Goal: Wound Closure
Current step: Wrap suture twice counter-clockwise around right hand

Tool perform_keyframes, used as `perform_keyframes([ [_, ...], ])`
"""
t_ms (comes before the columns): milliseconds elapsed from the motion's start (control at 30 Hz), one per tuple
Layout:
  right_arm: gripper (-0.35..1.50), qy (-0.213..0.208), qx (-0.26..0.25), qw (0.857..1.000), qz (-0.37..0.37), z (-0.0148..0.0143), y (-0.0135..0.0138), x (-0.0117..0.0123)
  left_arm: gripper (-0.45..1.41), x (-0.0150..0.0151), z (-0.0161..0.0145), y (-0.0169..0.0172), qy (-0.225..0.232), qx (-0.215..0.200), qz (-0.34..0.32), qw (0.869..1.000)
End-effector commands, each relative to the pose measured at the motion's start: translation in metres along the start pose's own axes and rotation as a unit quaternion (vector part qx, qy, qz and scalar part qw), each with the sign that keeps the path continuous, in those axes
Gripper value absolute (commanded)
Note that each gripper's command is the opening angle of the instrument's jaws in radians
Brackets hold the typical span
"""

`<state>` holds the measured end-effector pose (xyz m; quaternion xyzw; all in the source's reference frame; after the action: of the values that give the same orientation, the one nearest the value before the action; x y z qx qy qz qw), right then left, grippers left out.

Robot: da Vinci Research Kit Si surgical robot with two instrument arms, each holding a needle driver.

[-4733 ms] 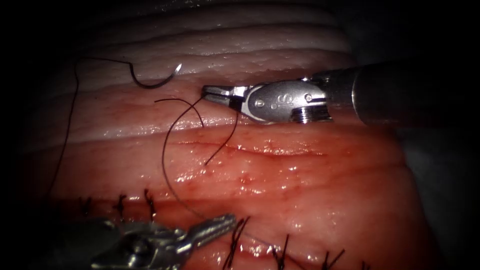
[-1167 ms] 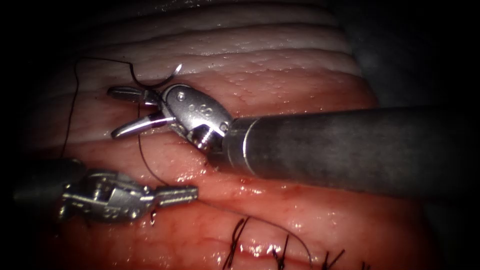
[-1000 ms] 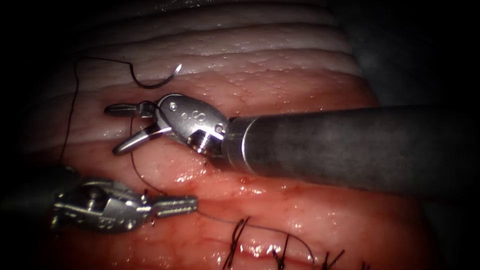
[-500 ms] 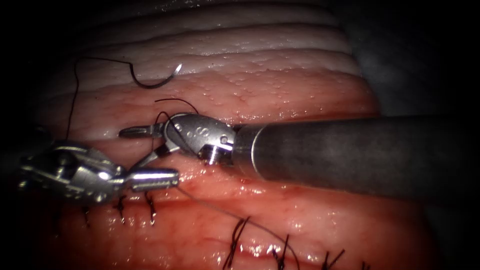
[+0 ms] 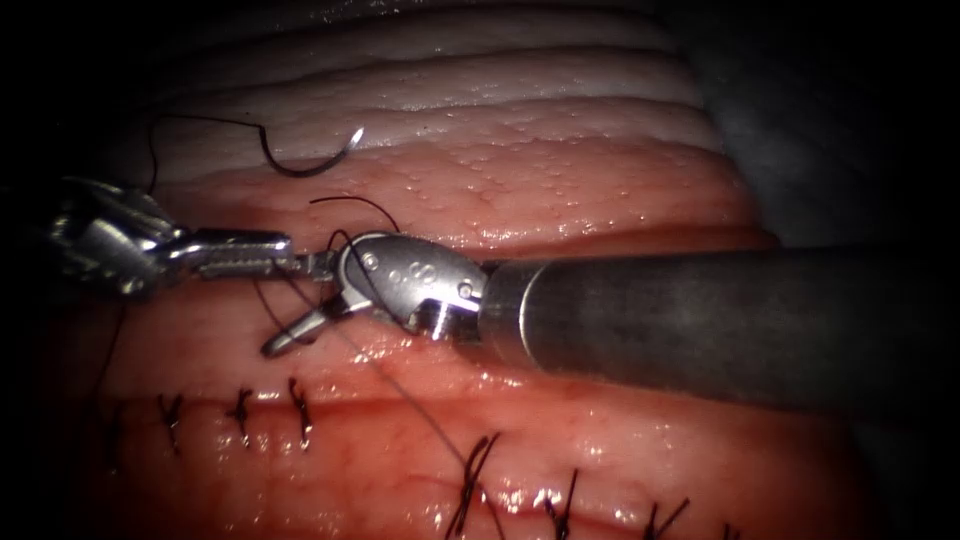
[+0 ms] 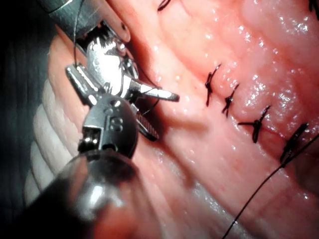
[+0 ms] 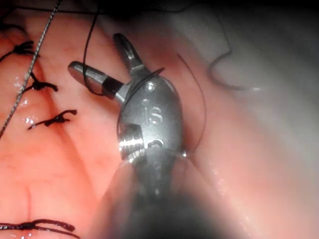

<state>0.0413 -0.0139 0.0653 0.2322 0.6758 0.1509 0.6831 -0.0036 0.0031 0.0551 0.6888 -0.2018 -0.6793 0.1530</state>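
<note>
From the curved needle lying free on the tissue, I see my left tool below it, clamped on the thread, and my right tool beside it, jaws spread, thread looped around it in its wrist view.

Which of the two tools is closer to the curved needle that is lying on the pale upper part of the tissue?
Left, narrowly. The curved steel needle lies free on the tissue. The right tool, jaws open, sits slightly farther below it; the left tool, holding dark thread, lies just below-left.
</note>
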Motion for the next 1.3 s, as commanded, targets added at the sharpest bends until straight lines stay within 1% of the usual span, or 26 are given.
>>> perform_keyframes([
  [33,1.20,0.003,0.012,1.000,0.010,0.0007,0.0001,-0.0004,-0.45,-0.0011,0.0005,-0.0002,0.008,0.003,0.003,1.000],
  [67,1.20,0.004,0.018,1.000,0.015,0.0006,0.0001,-0.0004,-0.45,-0.0017,0.0004,-0.0004,0.017,0.005,-0.001,1.000],
  [100,1.13,0.005,0.026,0.999,0.021,0.0005,0.0000,-0.0004,-0.45,-0.0025,0.0004,-0.0006,0.025,0.005,-0.006,1.000],
  [167,0.93,0.009,0.047,0.998,0.027,0.0003,-0.0001,-0.0004,-0.45,-0.0036,0.0003,-0.0008,0.034,0.005,-0.009,0.999],
  [200,0.88,0.011,0.059,0.998,0.034,0.0003,-0.0003,-0.0005,-0.45,-0.0050,0.0003,-0.0009,0.044,0.007,-0.018,0.999],
  [267,0.86,0.012,0.083,0.995,0.045,0.0007,-0.0007,-0.0011,-0.45,-0.0077,0.0005,-0.0006,0.073,0.005,-0.048,0.996],
  [333,0.86,0.014,0.090,0.995,0.048,0.0008,-0.0008,-0.0012,-0.45,-0.0090,0.0007,-0.0002,0.089,0.003,-0.056,0.994],
  [467,0.89,0.039,0.093,0.993,0.058,0.0005,-0.0007,-0.0012,-0.45,-0.0110,0.0008,0.0008,0.110,-0.001,-0.072,0.991],
  [567,0.84,0.061,0.091,0.992,0.063,0.0000,-0.0004,-0.0009,-0.45,-0.0123,0.0006,0.0015,0.122,-0.005,-0.076,0.990],
  [633,0.83,0.079,0.090,0.990,0.067,-0.0004,-0.0002,-0.0007,-0.45,-0.0131,0.0004,0.0020,0.123,-0.006,-0.081,0.989],
  [767,0.74,0.131,0.089,0.983,0.089,-0.0014,0.0003,-0.0001,-0.45,-0.0143,-0.0003,0.0028,0.127,-0.011,-0.087,0.988],
  [800,0.72,0.157,0.091,0.978,0.102,-0.0019,0.0004,0.0002,-0.45,-0.0149,-0.0007,0.0031,0.125,-0.014,-0.091,0.988],
  [833,0.72,0.157,0.091,0.978,0.102,-0.0019,0.0004,0.0002,-0.45,-0.0149,-0.0007,0.0031,0.125,-0.014,-0.091,0.988],
  [967,0.71,0.184,0.098,0.972,0.112,-0.0023,0.0004,0.0004,-0.45,-0.0158,-0.0016,0.0037,0.124,-0.018,-0.095,0.987],
  [1033,0.71,0.201,0.080,0.969,0.122,-0.0026,0.0004,0.0005,-0.45,-0.0160,-0.0022,0.0042,0.123,-0.021,-0.098,0.987],
  [1067,0.71,0.201,0.080,0.969,0.122,-0.0026,0.0004,0.0005,-0.45,-0.0160,-0.0022,0.0042,0.123,-0.021,-0.098,0.987],
  [1100,0.71,0.212,0.064,0.965,0.138,-0.0028,0.0004,0.0005,-0.45,-0.0160,-0.0026,0.0045,0.123,-0.023,-0.099,0.987],
  [1233,0.69,0.218,0.054,0.964,0.144,-0.0032,0.0005,0.0005,-0.45,-0.0158,-0.0034,0.0050,0.120,-0.026,-0.100,0.987],
  [1267,0.64,0.222,0.048,0.963,0.147,-0.0036,0.0008,0.0006,-0.45,-0.0156,-0.0040,0.0053,0.121,-0.026,-0.102,0.987],
  [1300,0.64,0.222,0.048,0.963,0.147,-0.0036,0.0008,0.0006,-0.45,-0.0156,-0.0040,0.0053,0.121,-0.026,-0.102,0.987],
])
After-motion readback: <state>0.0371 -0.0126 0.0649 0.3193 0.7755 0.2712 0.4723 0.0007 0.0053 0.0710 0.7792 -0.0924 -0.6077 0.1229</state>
